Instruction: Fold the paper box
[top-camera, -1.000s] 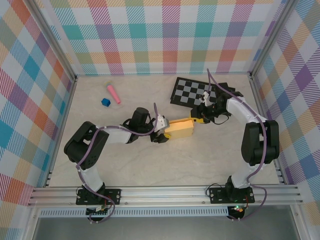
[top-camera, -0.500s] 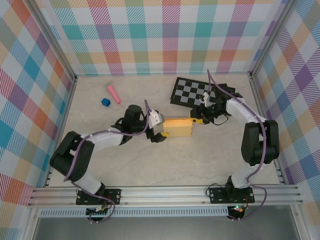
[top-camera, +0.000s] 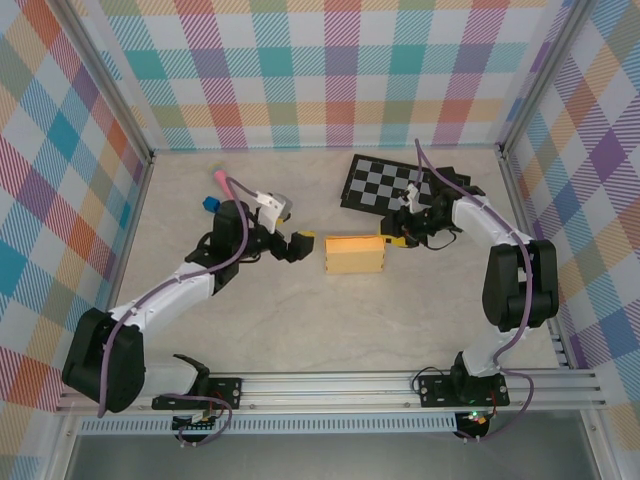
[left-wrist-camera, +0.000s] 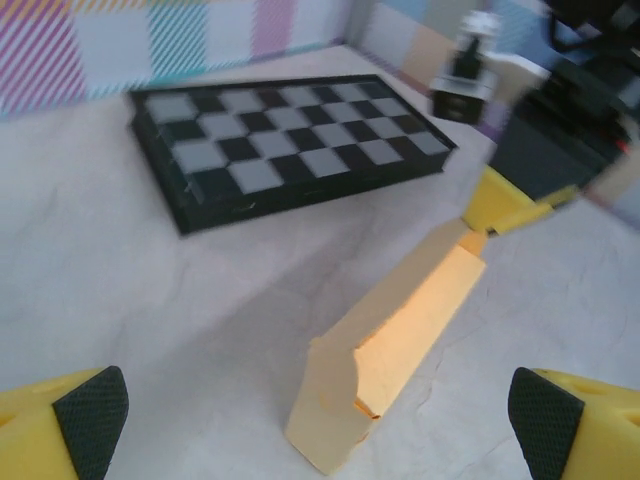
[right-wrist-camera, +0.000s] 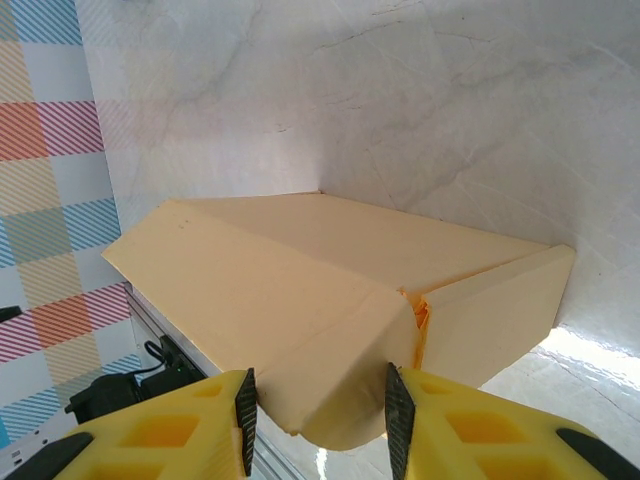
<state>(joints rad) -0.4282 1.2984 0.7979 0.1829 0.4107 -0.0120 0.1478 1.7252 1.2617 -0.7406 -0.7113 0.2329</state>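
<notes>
The paper box (top-camera: 355, 255) is a small yellow-orange cardboard box lying on the table's middle. My left gripper (top-camera: 303, 245) hangs open just left of it, clear of the cardboard. In the left wrist view the paper box (left-wrist-camera: 400, 335) stands ahead between the wide-apart pads (left-wrist-camera: 90, 415), with its near end flap loose. My right gripper (top-camera: 393, 238) is at the box's right end. In the right wrist view its fingers (right-wrist-camera: 245, 420) are shut on a rounded end flap of the paper box (right-wrist-camera: 300, 285).
A black-and-white checkered board (top-camera: 385, 182) lies behind the box, near my right arm, and shows as the checkered board (left-wrist-camera: 290, 140) in the left wrist view. A pink cylinder (top-camera: 217, 177) and a blue cube (top-camera: 208, 205) sit at the back left by my left arm.
My left gripper has let go of the box's left end, opened wide and drawn back to the left. The box still has its box shape. The right gripper has kept its hold and place.
</notes>
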